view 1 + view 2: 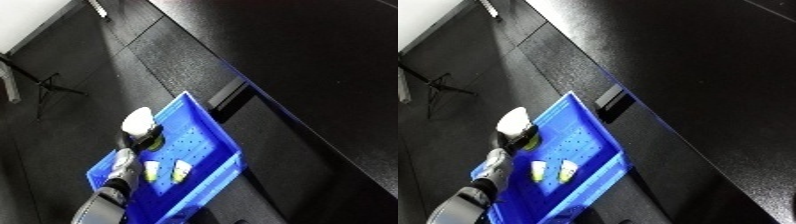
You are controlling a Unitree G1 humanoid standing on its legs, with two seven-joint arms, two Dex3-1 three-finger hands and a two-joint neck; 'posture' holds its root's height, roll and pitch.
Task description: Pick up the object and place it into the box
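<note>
A blue bin [216, 129] with a perforated floor stands beside the black table. Two small white and yellow-green objects [152, 171] [180, 170] lie side by side on its floor. My left forearm [121, 169] comes up from the lower left across the bin's near-left rim. Its black hand [142, 139] is over that rim, fingers curled round a white object [138, 121] with a yellow-green part showing below it [155, 145]. How much of the object the hand covers is unclear. My right hand shows in neither view.
The black table top [302, 55] fills the right side, its edge running diagonally just past the bin. A black stand with thin legs [43, 82] is on the dark floor at the left. A white wall strip [27, 17] shows at the top left.
</note>
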